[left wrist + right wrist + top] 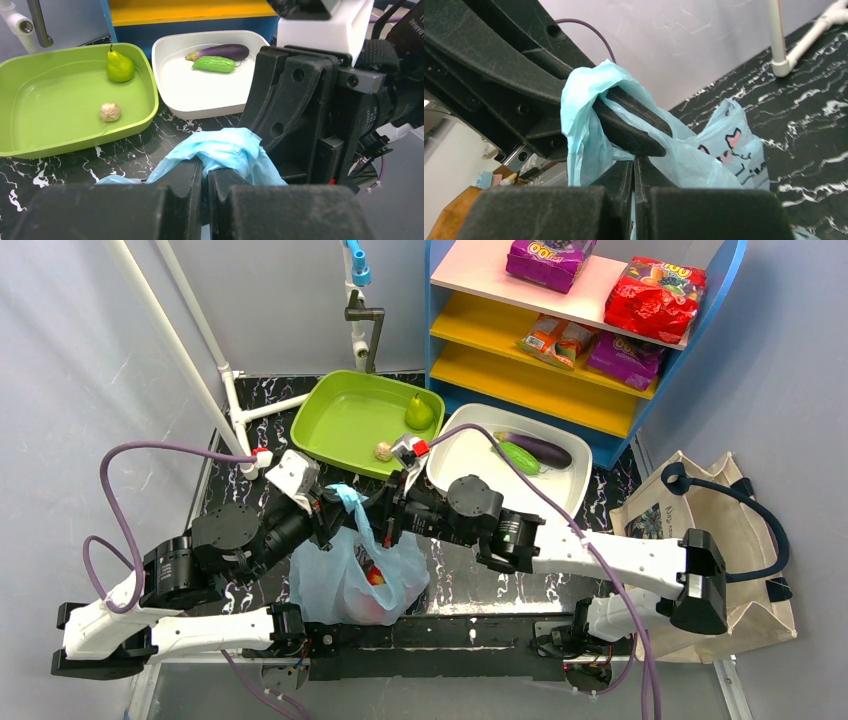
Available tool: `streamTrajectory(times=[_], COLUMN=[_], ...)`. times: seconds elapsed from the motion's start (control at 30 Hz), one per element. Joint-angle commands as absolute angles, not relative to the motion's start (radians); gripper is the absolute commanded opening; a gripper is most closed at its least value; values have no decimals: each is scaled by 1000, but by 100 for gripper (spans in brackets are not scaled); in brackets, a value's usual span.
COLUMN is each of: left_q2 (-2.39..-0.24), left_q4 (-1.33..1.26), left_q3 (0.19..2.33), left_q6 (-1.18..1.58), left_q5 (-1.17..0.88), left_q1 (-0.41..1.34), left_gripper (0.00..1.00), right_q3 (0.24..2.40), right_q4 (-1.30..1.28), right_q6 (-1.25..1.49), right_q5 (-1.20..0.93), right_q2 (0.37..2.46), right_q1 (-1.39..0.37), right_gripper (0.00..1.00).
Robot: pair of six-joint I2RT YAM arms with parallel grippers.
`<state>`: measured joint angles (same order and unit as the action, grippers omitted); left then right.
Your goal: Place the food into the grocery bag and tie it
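Risk: grocery bag (325, 585) film tears or slips free | left pincer (206, 185) and right pincer (634, 175) each clamped on it | cause: hard opposing pull

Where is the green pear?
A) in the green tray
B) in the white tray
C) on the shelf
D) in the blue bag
A: the pear stands in the far corner of the green tray, not in the white one beside it.
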<state>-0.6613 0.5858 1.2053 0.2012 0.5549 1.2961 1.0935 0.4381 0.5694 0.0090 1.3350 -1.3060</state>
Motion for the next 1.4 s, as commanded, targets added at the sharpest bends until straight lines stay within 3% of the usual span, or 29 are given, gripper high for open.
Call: streamTrajectory(times=[0.0,0.33,0.7,1.03,1.37], left_q2=[-656,-648,-677,-729,-701], left_q4=[630,699,721,767,807], left_q3=[1205,1217,1239,1279,1205], left_q6=[236,277,241,189,239], left_q5=[530,415,321,119,-49], left_q1=[1299,1299,1299,1299,1299], left_gripper=[0,0,0,0,0], right_q3=[1205,1377,1494,1556,1607], right_q4=[251,-113,-267,-349,-376], right_q6=[558,564,586,585,678], right_q5=[129,265,331,522,401], right_q2=[1271,1290,1318,1369,1454], right_q1=[-1307,-1307,-1307,-1299,-1076], right_gripper=[1,1,1,1,1])
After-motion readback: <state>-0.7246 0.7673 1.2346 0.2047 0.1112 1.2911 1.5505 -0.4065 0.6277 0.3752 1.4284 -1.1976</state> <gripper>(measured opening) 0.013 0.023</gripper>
